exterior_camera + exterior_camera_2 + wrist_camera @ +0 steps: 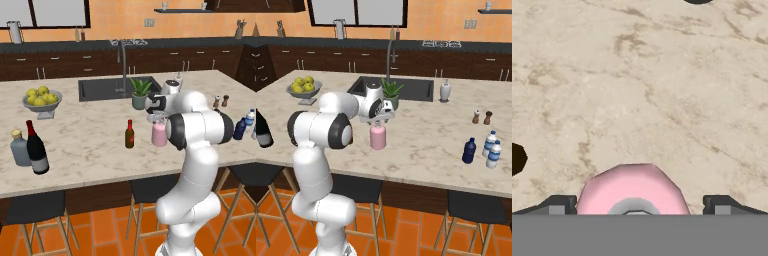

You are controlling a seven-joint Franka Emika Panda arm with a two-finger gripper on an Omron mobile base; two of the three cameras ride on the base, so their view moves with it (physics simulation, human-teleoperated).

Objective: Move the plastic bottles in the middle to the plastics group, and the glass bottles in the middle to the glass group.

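walls orange | floor orange tile (100,225) | dark cabinets (50,65) | marble island (90,130) | black stools (466,207)

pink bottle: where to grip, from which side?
Come from straight above, where the gripper already hangs. The pink bottle stands upright and apart from the brown bottle. Its squat body looks wide, though the fingers straddle it in the hand view; closing on the upper body or narrow stopper seems safest.

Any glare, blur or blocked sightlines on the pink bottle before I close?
Left base view: sharp, no glare, but the arm crowds the pink bottle. Right base view: clear, evenly lit. Hand view: bottle sits between the open gripper, its lower half cut off.
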